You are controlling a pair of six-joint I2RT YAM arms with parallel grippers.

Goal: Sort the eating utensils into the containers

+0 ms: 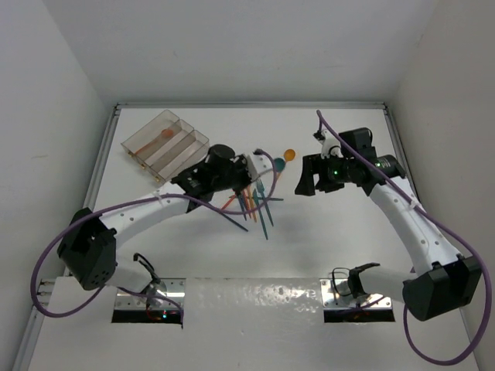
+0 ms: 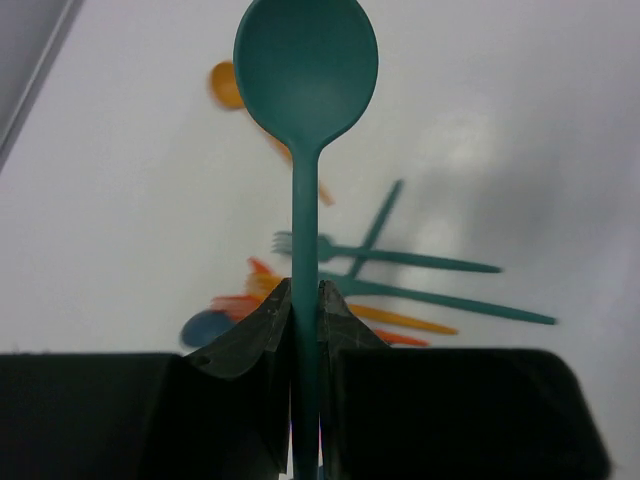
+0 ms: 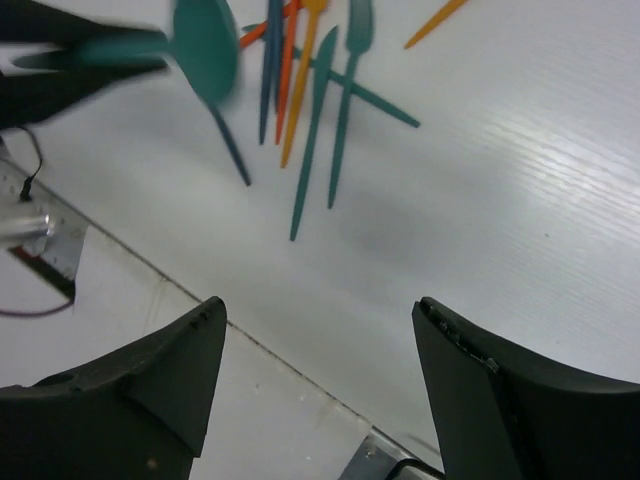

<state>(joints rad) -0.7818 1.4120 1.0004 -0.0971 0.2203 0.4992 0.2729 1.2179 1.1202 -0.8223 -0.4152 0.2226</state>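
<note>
My left gripper [image 1: 261,164] is shut on the handle of a teal spoon [image 1: 278,164] and holds it above the table. In the left wrist view the spoon [image 2: 305,70] sticks straight out from between the closed fingers [image 2: 262,325]. Below it lies a loose pile of orange, teal and dark blue utensils [image 1: 255,205], which also shows in the left wrist view [image 2: 400,262]. An orange spoon [image 1: 289,155] lies apart. The clear three-compartment tray [image 1: 147,126] sits at the far left and holds an orange utensil [image 1: 159,140]. My right gripper [image 1: 307,179] is open and empty, to the right of the pile [image 3: 310,100].
White walls close in the table on the left, back and right. Two metal mounting plates [image 1: 151,297] sit at the near edge by the arm bases. A purple cable [image 1: 224,216] runs along the left arm across the pile's near side.
</note>
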